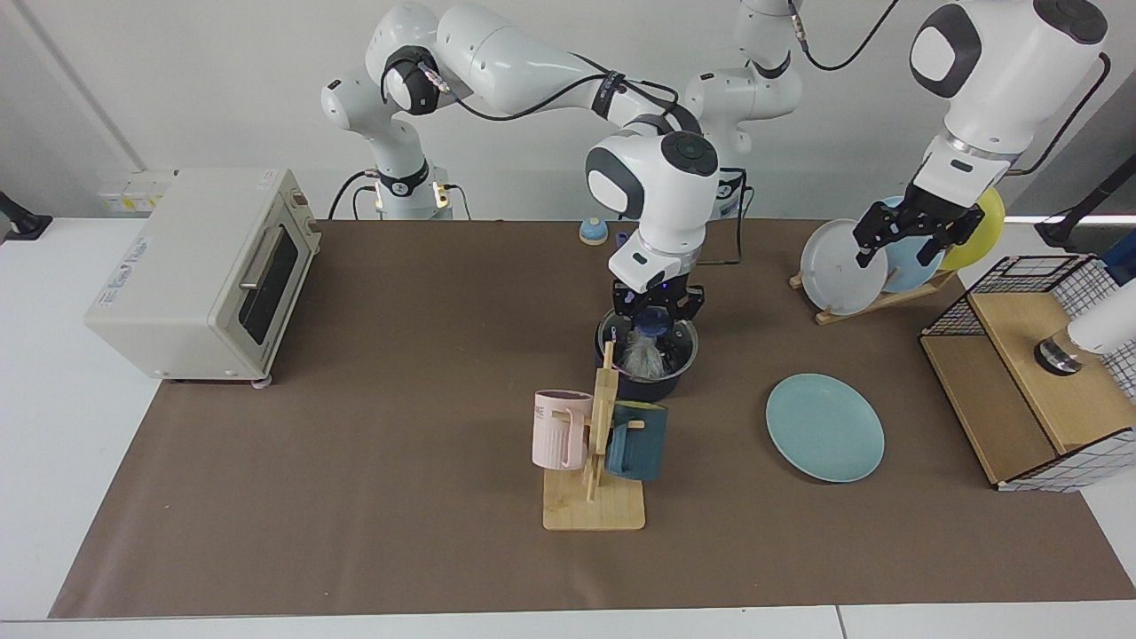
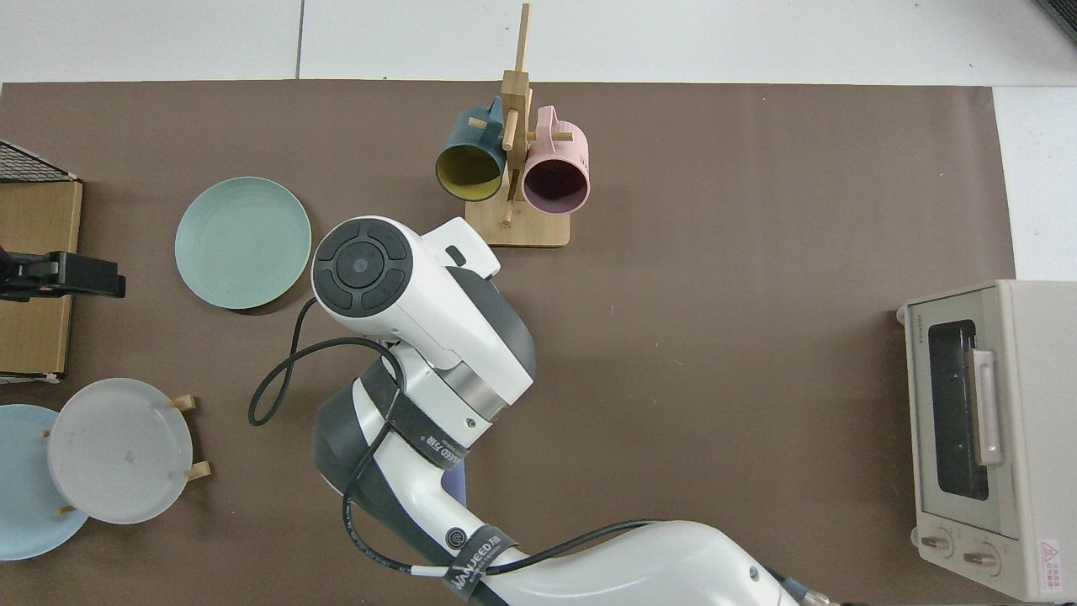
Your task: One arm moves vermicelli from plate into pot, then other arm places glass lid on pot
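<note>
The dark navy pot (image 1: 654,387) stands at mid-table with the white vermicelli (image 1: 641,360) inside it. The glass lid (image 1: 685,341) lies level at the pot's rim. My right gripper (image 1: 655,317) reaches down from above and is shut on the lid's blue knob. The teal plate (image 1: 825,428) (image 2: 242,242) lies bare on the mat beside the pot. My left gripper (image 1: 898,251) hangs open and high by the upright plates, holding nothing, and shows at the edge of the top view (image 2: 63,276). In the top view the right arm (image 2: 421,320) hides the pot and lid.
A wooden mug rack (image 1: 596,497) with a pink and a dark teal mug stands just in front of the pot. A toaster oven (image 1: 200,271) is at one end. A rack of upright plates (image 1: 843,266) and a wire-and-wood box (image 1: 1038,382) are at the other.
</note>
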Tool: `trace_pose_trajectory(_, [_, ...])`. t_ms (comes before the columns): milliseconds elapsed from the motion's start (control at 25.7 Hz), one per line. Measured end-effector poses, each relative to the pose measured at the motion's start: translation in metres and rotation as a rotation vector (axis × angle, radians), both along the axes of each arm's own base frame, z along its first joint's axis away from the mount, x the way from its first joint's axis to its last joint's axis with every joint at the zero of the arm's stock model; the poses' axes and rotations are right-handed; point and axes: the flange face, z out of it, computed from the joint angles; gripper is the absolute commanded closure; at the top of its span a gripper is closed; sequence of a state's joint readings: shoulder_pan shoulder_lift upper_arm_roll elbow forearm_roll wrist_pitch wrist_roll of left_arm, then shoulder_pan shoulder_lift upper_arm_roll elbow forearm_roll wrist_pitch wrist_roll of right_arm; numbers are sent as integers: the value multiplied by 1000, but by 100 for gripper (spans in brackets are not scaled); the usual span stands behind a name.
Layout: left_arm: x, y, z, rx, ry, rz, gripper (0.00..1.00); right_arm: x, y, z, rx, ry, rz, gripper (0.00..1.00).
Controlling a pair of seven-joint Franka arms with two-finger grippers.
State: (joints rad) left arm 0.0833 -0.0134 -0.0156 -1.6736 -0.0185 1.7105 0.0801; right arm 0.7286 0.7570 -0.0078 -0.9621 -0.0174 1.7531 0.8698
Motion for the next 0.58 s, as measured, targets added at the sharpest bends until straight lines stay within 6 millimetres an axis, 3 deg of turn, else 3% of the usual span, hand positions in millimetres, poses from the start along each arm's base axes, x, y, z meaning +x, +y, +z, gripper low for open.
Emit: trace_pose_trajectory(584, [1,-29,0,0,1,-50,0,-1,-2,2,-19,13,34,100])
